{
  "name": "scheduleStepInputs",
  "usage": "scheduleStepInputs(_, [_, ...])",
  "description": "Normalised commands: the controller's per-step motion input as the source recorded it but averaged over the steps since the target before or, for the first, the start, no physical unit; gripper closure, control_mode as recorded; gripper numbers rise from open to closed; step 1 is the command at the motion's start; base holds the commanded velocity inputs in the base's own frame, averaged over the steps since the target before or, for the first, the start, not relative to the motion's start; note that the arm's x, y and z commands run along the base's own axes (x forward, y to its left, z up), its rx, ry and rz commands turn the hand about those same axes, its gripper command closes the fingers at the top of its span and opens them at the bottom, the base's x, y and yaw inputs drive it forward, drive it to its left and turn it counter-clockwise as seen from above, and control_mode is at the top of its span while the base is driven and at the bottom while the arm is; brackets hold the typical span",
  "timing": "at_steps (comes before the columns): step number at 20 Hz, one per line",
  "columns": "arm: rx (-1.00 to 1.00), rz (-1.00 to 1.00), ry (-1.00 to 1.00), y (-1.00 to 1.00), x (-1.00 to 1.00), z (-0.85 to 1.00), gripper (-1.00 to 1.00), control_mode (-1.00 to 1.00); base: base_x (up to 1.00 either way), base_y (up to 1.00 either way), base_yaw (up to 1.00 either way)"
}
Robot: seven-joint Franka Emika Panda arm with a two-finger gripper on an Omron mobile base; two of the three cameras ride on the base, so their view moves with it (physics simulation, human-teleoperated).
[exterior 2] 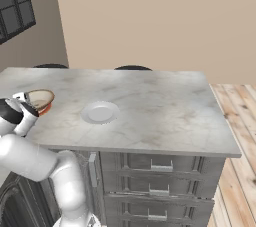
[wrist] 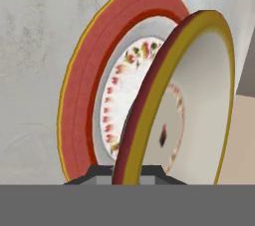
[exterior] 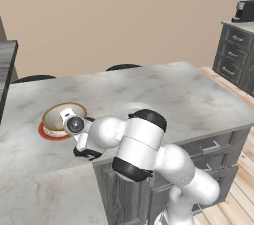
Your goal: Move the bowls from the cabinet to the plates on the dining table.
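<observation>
A tan bowl (exterior: 60,115) with a golden-brown rim hangs tilted over the red-rimmed plate (exterior: 48,134) near the left end of the dining table (exterior: 178,90). My gripper (wrist: 125,174) is shut on the bowl's (wrist: 199,105) near rim, and the patterned plate (wrist: 84,85) lies right behind it. I cannot tell whether bowl and plate touch. From the right, the bowl (exterior 2: 39,97) and gripper (exterior 2: 27,102) are at the table's (exterior 2: 165,101) left edge, above the red plate (exterior 2: 46,110). The plain pale plate (exterior 2: 100,112) lies bare nearby. The cabinet is partly in view.
Two dark chair backs (exterior: 123,67) (exterior: 33,78) show behind the table's far edge. Grey drawers (exterior 2: 160,166) fill the table's base. A low drawer unit (exterior: 237,55) with a black machine (exterior: 244,11) stands at the far right. A dark panel (exterior: 7,68) juts in at left.
</observation>
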Motion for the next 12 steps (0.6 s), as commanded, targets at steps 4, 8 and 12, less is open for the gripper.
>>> scheduleStepInputs(4, [0.07, 0.02, 0.07, 0.1, 0.19, -0.33, 1.0, -1.0, 0.0, 0.0, 0.0])
scheduleStepInputs(8, [0.03, 0.03, 0.07, 0.17, 0.14, -0.39, 1.0, -1.0, 0.0, 0.0, 0.0])
scheduleStepInputs(12, [0.01, 0.03, 0.03, 0.28, 0.04, -0.24, -1.0, -1.0, 0.0, 0.0, 0.0])
